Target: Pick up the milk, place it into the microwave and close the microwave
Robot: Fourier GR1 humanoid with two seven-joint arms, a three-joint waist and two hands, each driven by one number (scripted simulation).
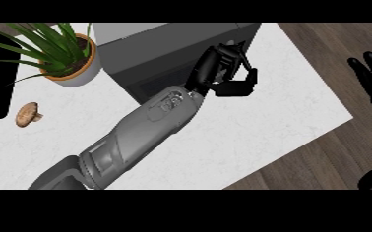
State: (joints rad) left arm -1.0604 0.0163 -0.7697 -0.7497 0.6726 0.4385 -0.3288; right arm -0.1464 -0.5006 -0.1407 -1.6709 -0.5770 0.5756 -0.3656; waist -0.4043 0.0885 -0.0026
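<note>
microwave sits dark grey at the back of the white counter, seen from steeply above, its front face turned toward the lower right. left hand is up against that front near the right corner, forearm coming in from the lower left of the view; fingers are curled in, thumb folded beneath them, and whether they close on anything i cannot tell, since the black hand against the dark front hides it. milk does not show anywhere in the view: not on the counter, not visibly in the hand. it may already be inside the microwave or hidden behind the hand, but that is a guess. door state also unclear from this angle; no open cavity or swung door panel can be made out. judgement on step: with the hand at the front edge and no carton on the counter, this reads as the late part of the task, either letting go of the milk inside or working the door. next move, as i judge it, calls for the hand to clear the opening and press the door edge round until it sits flush with the front. right hand shows at the right edge, fingers up and straight, resting, off the counter over the wood floor. potted plant stands at the back left beside the microwave; a small brown mushroom lies near the left edge. writing: none readable, no brand, no label on the microwave or elsewhere.
</note>
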